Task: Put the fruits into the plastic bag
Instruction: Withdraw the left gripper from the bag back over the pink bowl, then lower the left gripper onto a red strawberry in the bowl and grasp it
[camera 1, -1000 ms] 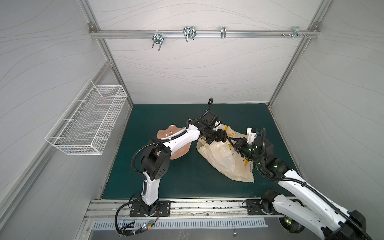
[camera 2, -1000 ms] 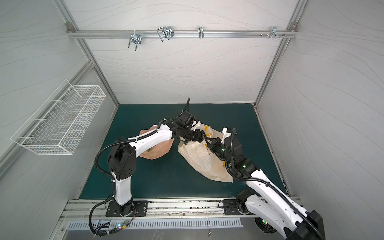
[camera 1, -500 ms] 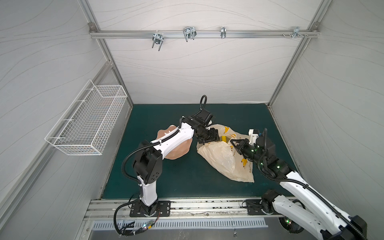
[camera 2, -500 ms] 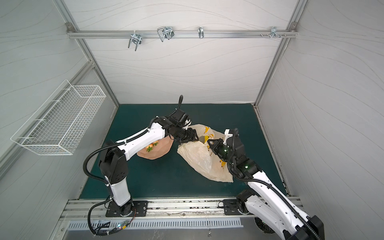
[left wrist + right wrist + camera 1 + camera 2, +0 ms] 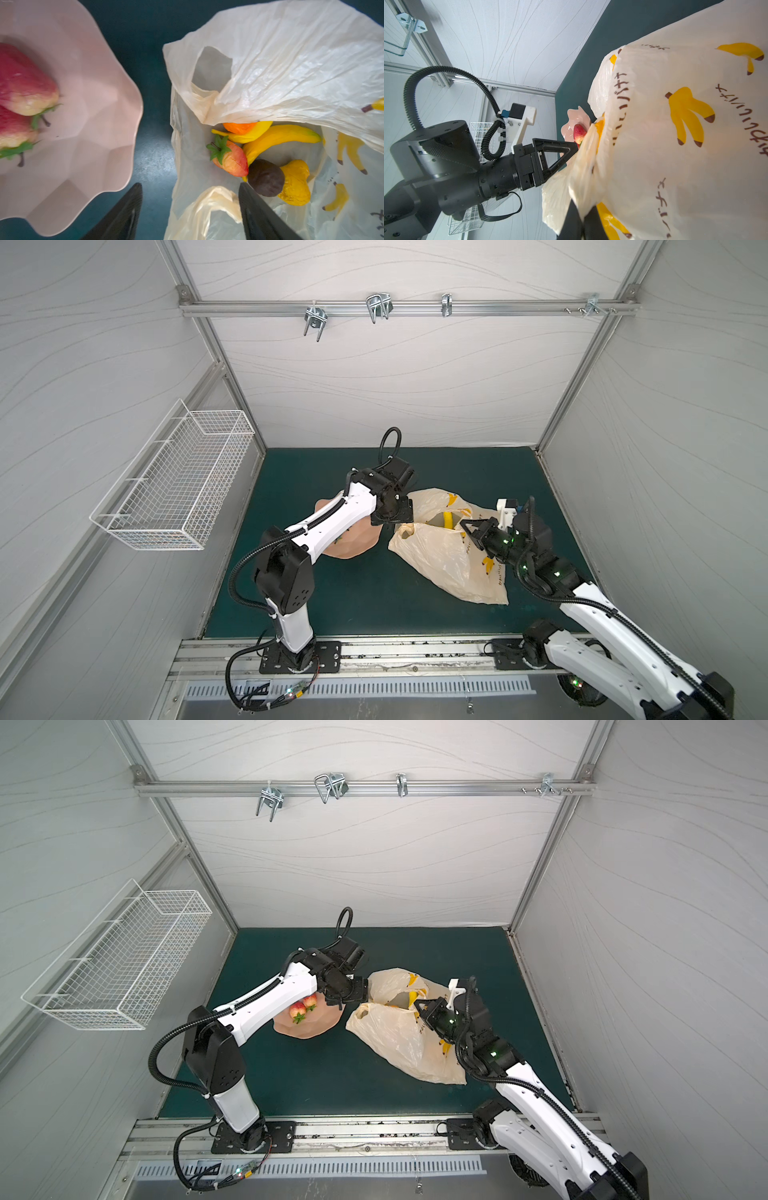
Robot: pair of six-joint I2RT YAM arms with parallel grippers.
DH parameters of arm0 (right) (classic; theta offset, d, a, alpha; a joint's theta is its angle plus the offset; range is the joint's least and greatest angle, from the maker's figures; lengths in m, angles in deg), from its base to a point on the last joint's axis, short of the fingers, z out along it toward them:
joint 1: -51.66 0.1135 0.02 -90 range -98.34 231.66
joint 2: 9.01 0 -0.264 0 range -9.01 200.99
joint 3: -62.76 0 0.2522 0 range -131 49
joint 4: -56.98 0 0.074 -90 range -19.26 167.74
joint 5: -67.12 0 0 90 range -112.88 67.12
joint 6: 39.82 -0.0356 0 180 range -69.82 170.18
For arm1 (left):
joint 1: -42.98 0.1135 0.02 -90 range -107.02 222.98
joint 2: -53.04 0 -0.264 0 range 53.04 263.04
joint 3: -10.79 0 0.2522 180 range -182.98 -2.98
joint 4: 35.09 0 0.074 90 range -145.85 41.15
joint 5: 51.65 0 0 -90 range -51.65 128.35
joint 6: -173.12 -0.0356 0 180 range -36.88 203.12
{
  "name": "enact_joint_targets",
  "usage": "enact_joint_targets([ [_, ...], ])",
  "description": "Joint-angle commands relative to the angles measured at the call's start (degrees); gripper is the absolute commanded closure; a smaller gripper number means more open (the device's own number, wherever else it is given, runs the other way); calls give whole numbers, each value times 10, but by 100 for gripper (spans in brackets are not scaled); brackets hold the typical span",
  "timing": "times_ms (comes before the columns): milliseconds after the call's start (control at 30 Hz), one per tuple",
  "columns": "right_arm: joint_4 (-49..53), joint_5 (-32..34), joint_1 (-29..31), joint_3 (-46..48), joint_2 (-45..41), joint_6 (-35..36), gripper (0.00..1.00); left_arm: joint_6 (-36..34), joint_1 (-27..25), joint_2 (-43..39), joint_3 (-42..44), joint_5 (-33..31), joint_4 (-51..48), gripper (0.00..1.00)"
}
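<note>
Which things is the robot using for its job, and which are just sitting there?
For the job: plastic bag, pinched by the right gripper; inside it, bananas, orange, pear, dark piece, one strawberry; two strawberries not yet in it; open left gripper.
Just there: pink dish under those two, wire basket, metal hooks.
</note>
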Motion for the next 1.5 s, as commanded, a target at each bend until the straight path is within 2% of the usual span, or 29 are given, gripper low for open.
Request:
enact_joint_targets([
  [0,6,-7,-4,3,2,-7,100,4,15,-18,-20,-64,-40,25],
  [400,16,-9,-5,1,0,-5,100,6,33,-44,-3,-88,-39,25],
  [567,15,-13,-7,0,3,-4,100,14,59,-59,18,-109,-48,25],
  [1100,-9,-39,-13,-1,33,-11,100,-30,185,-49,58,-50,-14,26],
  [1467,-15,-41,-17,1,39,-13,100,-56,225,19,48,-23,5,31],
])
